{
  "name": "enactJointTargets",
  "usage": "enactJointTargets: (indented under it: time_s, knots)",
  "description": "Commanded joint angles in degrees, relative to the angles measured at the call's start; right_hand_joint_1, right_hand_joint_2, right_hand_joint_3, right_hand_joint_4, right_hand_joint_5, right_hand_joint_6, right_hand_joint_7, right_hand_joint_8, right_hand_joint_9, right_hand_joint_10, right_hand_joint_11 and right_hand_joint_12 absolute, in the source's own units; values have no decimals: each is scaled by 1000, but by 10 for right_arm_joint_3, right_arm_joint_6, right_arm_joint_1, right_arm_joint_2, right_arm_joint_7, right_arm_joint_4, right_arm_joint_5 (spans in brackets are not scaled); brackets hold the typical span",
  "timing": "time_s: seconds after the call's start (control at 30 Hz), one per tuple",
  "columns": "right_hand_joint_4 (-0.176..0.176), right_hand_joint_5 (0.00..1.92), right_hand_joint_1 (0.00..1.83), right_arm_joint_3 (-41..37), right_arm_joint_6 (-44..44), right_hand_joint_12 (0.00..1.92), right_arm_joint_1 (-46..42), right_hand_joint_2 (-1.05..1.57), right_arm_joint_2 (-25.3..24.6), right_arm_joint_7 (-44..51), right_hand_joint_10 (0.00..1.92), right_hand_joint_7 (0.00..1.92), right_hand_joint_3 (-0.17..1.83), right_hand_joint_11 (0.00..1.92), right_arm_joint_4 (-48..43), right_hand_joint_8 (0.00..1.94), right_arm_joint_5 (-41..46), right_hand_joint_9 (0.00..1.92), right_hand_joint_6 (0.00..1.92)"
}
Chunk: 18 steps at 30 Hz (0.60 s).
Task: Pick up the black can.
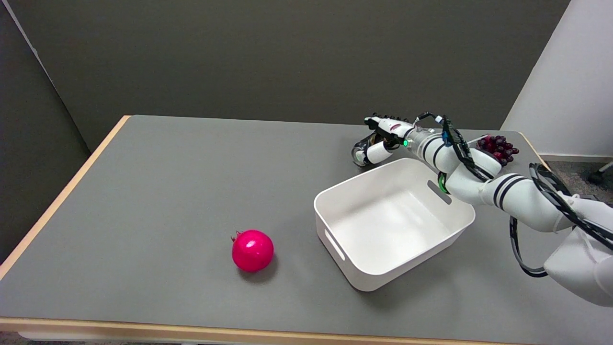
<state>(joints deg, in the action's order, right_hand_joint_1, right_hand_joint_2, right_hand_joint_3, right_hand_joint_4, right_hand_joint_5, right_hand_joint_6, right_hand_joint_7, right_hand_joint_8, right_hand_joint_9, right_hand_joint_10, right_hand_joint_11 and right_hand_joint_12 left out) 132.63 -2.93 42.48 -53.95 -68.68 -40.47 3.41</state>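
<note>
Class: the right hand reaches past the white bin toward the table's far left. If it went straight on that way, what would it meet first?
Probably nothing new: the right hand is already at the black can, and beyond it only bare grey table shows, though depth is uncertain.

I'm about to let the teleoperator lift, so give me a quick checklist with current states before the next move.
1. Right hand at the black can: ok.
2. Grip secure: cannot tell, the hand hides most of the can.
3. Can off the table: cannot tell.
4. Lift path clear of the white bin: ok, the hand is beyond its far rim.
5. Pomegranate and grapes away from the hand: ok.
</note>
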Motion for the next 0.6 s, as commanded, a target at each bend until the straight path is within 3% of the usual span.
enactJointTargets:
  time_s: [0.03,0.2,0.23,0.3,0.37,0.6]
  knots:
    - [-124,44,835,-5,-14,1243,-3,759,0,-13,930,441,905,15,2,587,-12,262,289]
    - [-123,144,868,-26,-24,1280,-6,796,0,-14,1048,624,950,76,-5,960,-46,423,387]
    - [-126,164,966,-37,-29,1291,-8,863,0,-14,1085,648,823,85,-9,1108,-50,453,409]
    - [-133,177,1294,-61,-38,1302,-16,1107,2,-10,1142,691,322,98,-20,1490,-51,484,460]
    - [-130,195,1302,-85,-43,1300,-24,1088,4,-10,1182,699,358,122,-33,1504,-52,542,574]
    - [-141,199,1302,-140,-47,1309,-37,1086,14,-10,1196,695,368,150,-97,1517,-100,570,682]
